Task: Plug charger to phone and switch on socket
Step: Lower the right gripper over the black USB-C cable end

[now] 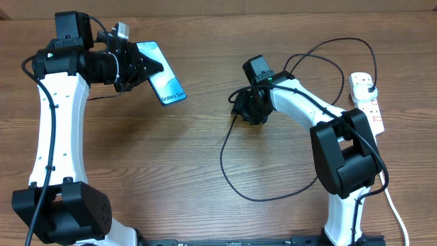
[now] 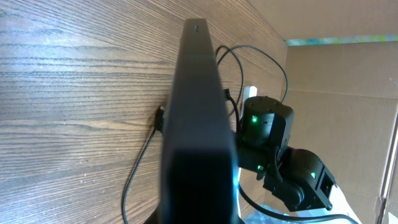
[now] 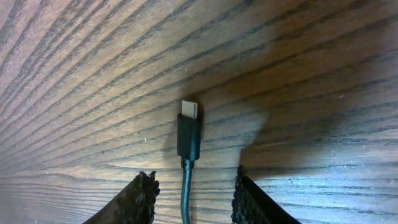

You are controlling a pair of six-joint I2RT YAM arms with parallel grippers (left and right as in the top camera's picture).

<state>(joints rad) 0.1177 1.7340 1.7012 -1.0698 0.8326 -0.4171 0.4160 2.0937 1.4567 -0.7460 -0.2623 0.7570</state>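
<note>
The left gripper [image 1: 140,68] is clamped on one long side of the lit phone [image 1: 166,83], holding it tilted above the table [image 1: 205,205] at about 10 o'clock. Near the centre, the right gripper [image 3: 193,199] is partly open, straddling the charger [image 3: 189,134] connector tip, which lies flat on the wood, untouched. The socket [image 1: 367,102] lies at 3 o'clock, the charger's white plug on its far end.
</note>
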